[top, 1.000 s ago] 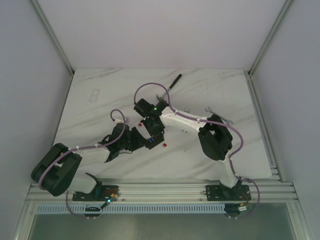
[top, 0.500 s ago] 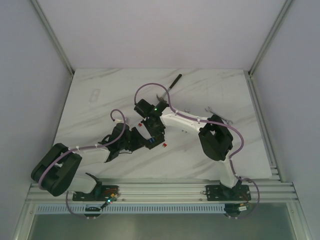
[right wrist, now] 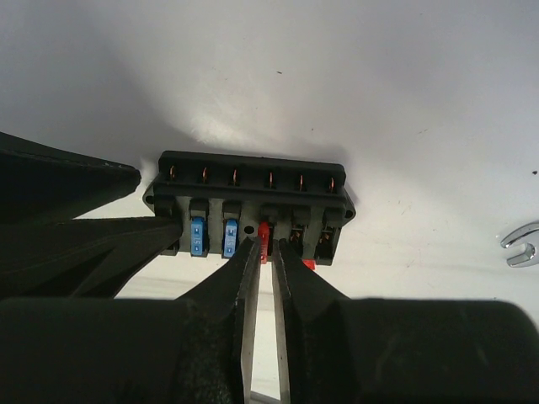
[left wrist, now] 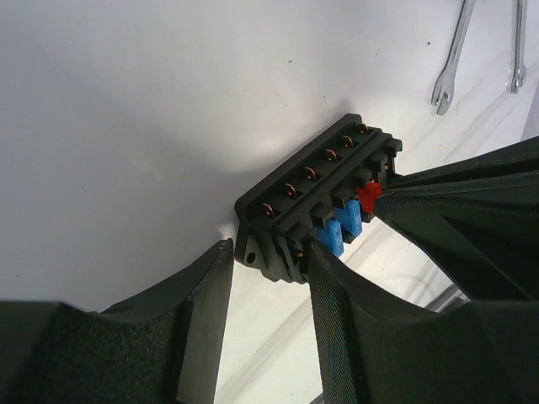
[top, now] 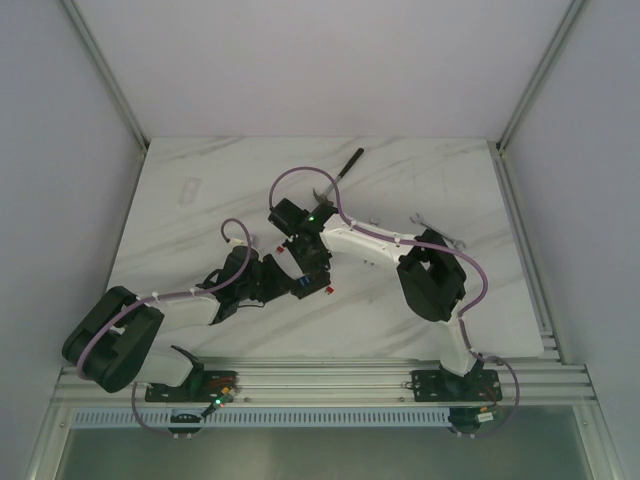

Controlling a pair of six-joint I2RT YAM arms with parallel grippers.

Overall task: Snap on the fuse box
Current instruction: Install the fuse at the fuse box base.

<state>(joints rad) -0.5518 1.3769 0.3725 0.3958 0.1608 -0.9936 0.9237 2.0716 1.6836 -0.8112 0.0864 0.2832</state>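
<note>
The fuse box (right wrist: 253, 189) is a small black block lying on the white table, with two blue fuses (right wrist: 212, 236) in its slots; it also shows in the left wrist view (left wrist: 320, 194) and the top view (top: 303, 283). My left gripper (left wrist: 269, 261) straddles the box's end, one finger (left wrist: 337, 295) against it. My right gripper (right wrist: 265, 248) is shut on a red fuse (right wrist: 264, 236) at the box's third slot. The slots to the right of it hold nothing.
A loose red fuse (right wrist: 309, 264) lies right by the box, and another (top: 277, 247) lies behind it. Two wrenches (left wrist: 450, 59) (left wrist: 518, 50) lie to the right. A black-handled tool (top: 350, 160) lies at the back, a clear piece (top: 190, 190) at the far left.
</note>
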